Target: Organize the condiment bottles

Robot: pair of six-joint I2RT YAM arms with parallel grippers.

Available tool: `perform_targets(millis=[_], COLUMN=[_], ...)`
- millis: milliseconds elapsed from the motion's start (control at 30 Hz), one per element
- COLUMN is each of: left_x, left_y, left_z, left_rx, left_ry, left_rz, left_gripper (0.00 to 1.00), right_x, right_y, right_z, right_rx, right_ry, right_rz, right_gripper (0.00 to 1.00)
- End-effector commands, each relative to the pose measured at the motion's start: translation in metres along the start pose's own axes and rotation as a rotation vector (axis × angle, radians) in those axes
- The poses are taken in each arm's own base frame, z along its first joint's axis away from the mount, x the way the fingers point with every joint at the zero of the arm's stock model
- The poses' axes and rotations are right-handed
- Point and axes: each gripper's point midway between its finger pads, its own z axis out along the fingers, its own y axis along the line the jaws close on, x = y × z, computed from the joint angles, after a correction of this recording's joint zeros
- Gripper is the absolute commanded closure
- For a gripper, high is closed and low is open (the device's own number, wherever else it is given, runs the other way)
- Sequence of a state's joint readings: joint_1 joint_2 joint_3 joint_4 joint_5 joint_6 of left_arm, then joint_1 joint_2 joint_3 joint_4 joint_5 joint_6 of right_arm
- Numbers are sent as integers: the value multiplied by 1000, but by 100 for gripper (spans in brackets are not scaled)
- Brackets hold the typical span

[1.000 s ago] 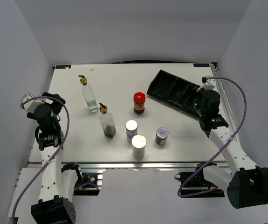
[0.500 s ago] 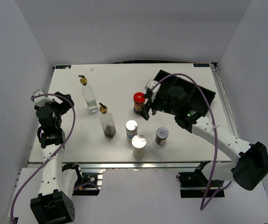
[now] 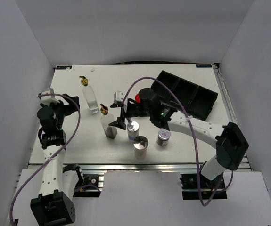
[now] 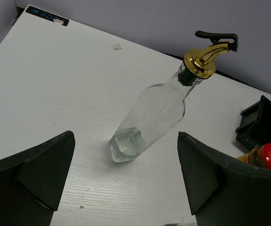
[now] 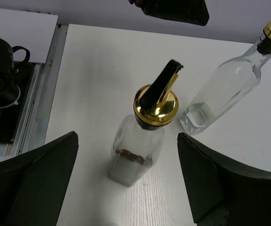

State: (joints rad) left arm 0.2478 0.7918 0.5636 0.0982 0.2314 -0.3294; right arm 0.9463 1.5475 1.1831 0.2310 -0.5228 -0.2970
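Two glass cruets with gold spouts stand left of centre. My open left gripper (image 3: 71, 106) faces the clear cruet (image 3: 91, 100) from the left; in the left wrist view that cruet (image 4: 149, 117) stands just beyond the open gripper (image 4: 126, 183). My right gripper (image 3: 119, 115) is open beside the cruet with dark contents (image 3: 110, 128), which in the right wrist view (image 5: 139, 146) stands between and just ahead of the spread fingers (image 5: 31, 179). Two white-topped shakers (image 3: 133, 129) (image 3: 140, 145) and a silver-lidded jar (image 3: 163, 136) stand near the front. The red-lidded jar (image 3: 138, 98) is mostly hidden by the right arm.
A long black compartmented tray (image 3: 187, 96) lies slanted at the back right, behind the right arm, which stretches across the table's middle. The tray's corner (image 4: 260, 125) and the red-lidded jar (image 4: 267, 157) show at the right of the left wrist view.
The right arm has swung from the table's right edge across the tray to the dark-filled cruet. The left gripper has edged toward the clear cruet. Both stayed open.
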Motion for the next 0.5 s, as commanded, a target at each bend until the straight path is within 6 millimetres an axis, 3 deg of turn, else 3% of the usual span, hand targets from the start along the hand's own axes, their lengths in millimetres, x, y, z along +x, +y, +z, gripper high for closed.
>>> perform_targets(millis=[0, 167, 300, 467], left_x=[-3, -1, -2, -1], left_y=[-4, -3, 1, 3], left_z=[0, -1, -1, -1], left_rx=[28, 23, 1, -15], left_ry=[-12, -12, -15, -20], left_rz=[14, 10, 9, 1], left_gripper=[2, 2, 2, 2], right_x=[-46, -50, -40, -30], right_y=[-18, -32, -41, -39], right_z=[14, 35, 49, 57], right_rx=[35, 56, 93, 98], right_ry=[-134, -145, -139, -135], right_rz=[-37, 21, 85, 114], right_gripper=[11, 11, 11, 17])
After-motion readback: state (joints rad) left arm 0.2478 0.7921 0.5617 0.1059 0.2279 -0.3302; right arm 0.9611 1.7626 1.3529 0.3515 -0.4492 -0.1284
